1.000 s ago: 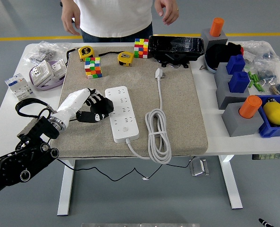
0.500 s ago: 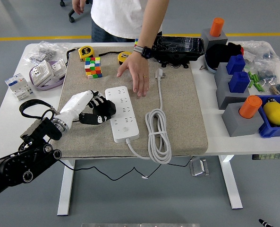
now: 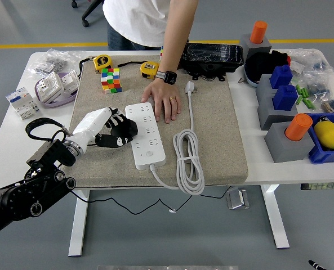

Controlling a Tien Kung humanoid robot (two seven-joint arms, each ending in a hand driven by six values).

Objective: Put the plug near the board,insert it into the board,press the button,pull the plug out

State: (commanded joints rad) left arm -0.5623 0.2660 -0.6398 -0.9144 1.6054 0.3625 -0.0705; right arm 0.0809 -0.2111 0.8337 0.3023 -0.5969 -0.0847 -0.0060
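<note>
Bright, even overhead light fills the scene. Around the beige mat, shadows are soft and short; the glossy black case at its far edge shows pale glare. Focus is sharp throughout, with slight bending near the edges.

No text, brand, number or sign can be read here. The small white boxes at the desk's left edge carry print too fine to make out, and the yellow tape measures near the far edge show only blurred dark labels.
</note>
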